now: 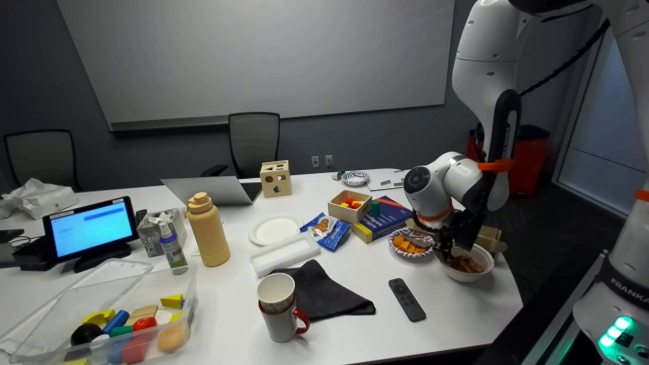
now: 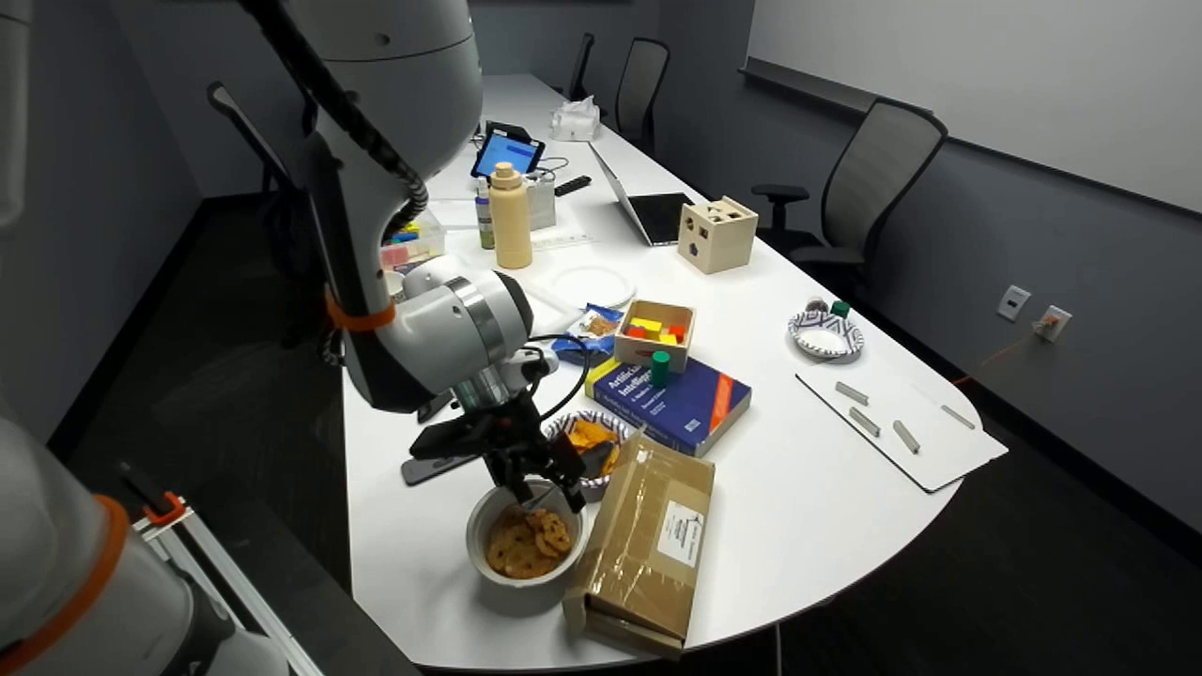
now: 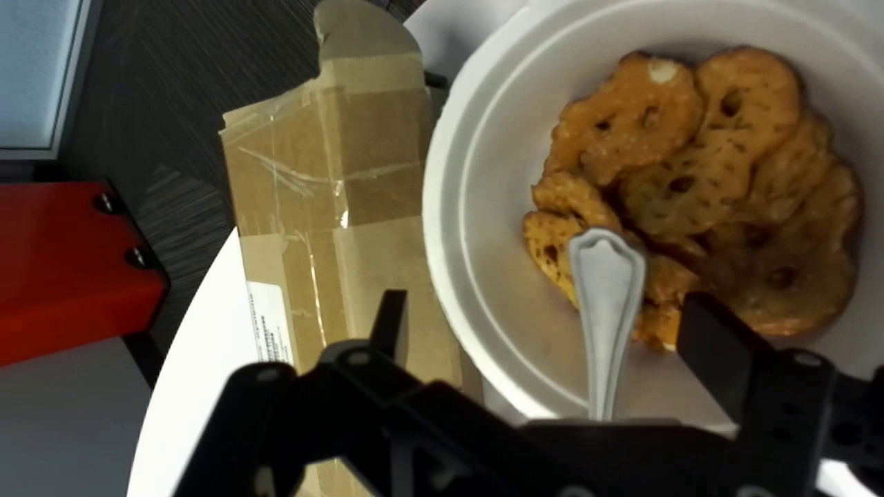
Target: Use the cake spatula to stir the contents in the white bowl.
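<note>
The white bowl point(image 1: 466, 276) stands near the table edge with round orange-brown chips point(image 2: 526, 545) in it. It also shows in an exterior view point(image 2: 477, 549) and fills the right of the wrist view point(image 3: 459, 228). A silver utensil handle, taken as the cake spatula point(image 3: 608, 297), reaches over the bowl; its tip also shows in an exterior view point(image 2: 537, 499). Its other end is hidden below my gripper in the wrist view. My gripper point(image 3: 549, 321) is open, its fingers on either side of the handle with gaps. It points down at the bowl's edge in both exterior views point(image 1: 446, 253) point(image 2: 545, 496).
A patterned bowl of orange food point(image 1: 405, 247) is beside the white bowl. A cardboard box point(image 2: 648, 545) lies close on the opposite side. A blue book point(image 2: 671, 404), a wooden box of blocks point(image 1: 350, 205), a black remote point(image 1: 407, 300) and a flat white plate point(image 1: 274, 230) lie around.
</note>
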`<state>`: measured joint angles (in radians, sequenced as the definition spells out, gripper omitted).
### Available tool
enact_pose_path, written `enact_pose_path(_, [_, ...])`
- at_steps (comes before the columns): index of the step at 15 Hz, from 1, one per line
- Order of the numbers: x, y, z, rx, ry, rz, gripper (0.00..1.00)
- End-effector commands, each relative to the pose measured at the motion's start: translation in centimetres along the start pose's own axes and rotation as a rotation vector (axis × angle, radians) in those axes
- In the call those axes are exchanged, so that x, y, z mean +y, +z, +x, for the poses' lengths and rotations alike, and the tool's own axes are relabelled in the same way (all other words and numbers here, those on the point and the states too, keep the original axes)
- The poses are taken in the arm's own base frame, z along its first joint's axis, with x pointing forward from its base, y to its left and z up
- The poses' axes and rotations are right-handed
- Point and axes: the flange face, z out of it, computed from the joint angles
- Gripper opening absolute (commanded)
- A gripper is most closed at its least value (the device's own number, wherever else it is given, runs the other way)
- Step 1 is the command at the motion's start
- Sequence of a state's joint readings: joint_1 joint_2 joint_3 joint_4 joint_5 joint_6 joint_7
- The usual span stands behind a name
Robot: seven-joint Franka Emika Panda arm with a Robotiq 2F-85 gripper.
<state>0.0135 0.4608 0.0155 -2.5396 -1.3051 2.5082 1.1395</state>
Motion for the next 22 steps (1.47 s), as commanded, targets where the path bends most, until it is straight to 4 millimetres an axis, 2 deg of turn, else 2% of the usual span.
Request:
enact_pose_path(1, [0.12, 0.70, 0.66, 0.004, 0.009, -0.034, 1.00])
enact_pose_path(3, [0.20, 0.86, 0.50, -0.005, 0.009, -0.036, 1.00])
enact_pose_path(4, [0.19, 0.95, 0.55, -0.006, 0.008, -0.036, 0.75])
enact_pose_path(5, [0.11, 1.05, 0.47, -0.010, 0.006, -0.036, 0.74])
enact_pose_path(6, [0.10, 1.05, 0.32, -0.014, 0.004, -0.038, 0.68])
enact_pose_path(7, [-0.01, 1.15, 0.36, -0.014, 0.003, -0.039, 0.58])
enact_pose_path(14, [-0.31, 1.11, 0.47, -0.014, -0.002, -0.039, 0.04])
enact_pose_path(16, [-0.39, 0.93, 0.47, -0.012, -0.004, -0.039, 0.00])
enact_pose_path(22, [-0.35, 0.45, 0.88, -0.005, -0.008, -0.036, 0.01])
